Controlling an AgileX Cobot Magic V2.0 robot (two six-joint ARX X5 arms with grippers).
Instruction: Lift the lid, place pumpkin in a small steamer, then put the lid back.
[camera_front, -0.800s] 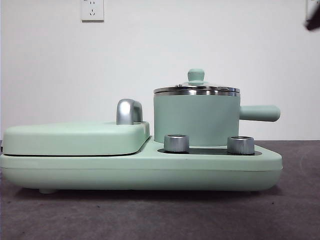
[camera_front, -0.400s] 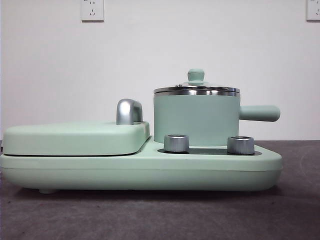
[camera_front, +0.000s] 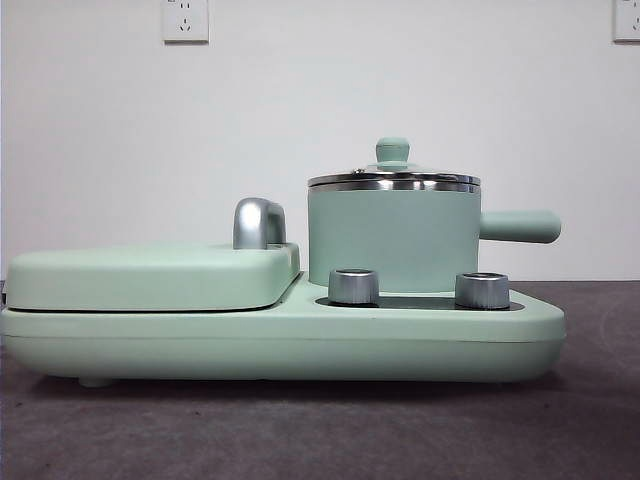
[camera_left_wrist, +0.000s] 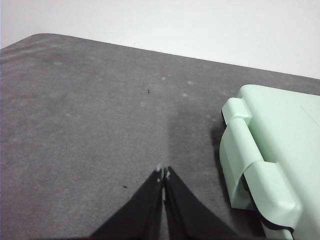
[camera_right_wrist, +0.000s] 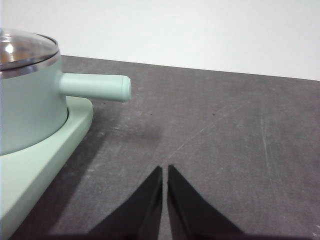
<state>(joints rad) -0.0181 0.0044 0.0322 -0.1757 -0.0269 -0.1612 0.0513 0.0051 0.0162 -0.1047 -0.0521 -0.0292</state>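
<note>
The small steamer (camera_front: 395, 240), a mint-green pot with a side handle (camera_front: 520, 226), stands on the right half of the appliance base (camera_front: 280, 345). The glass lid (camera_front: 393, 176) with its mint knob sits closed on the pot. The pot (camera_right_wrist: 25, 110) and lid (camera_right_wrist: 22, 50) also show in the right wrist view. The pumpkin is not in view. My right gripper (camera_right_wrist: 165, 172) is shut and empty above the bare table beside the pot's handle (camera_right_wrist: 97, 86). My left gripper (camera_left_wrist: 163, 175) is shut and empty above the table, off the base's end (camera_left_wrist: 265, 160).
A flat mint-green cover (camera_front: 150, 275) with a chrome handle (camera_front: 258, 222) lies on the base's left half. Two silver knobs (camera_front: 353, 286) (camera_front: 481, 290) stand before the pot. Grey table (camera_front: 320, 430) stretches around the base; a white wall stands behind.
A black arm tip at the top right corner of the front view one second ago has gone out of view. The pot, lid and base have not moved.
</note>
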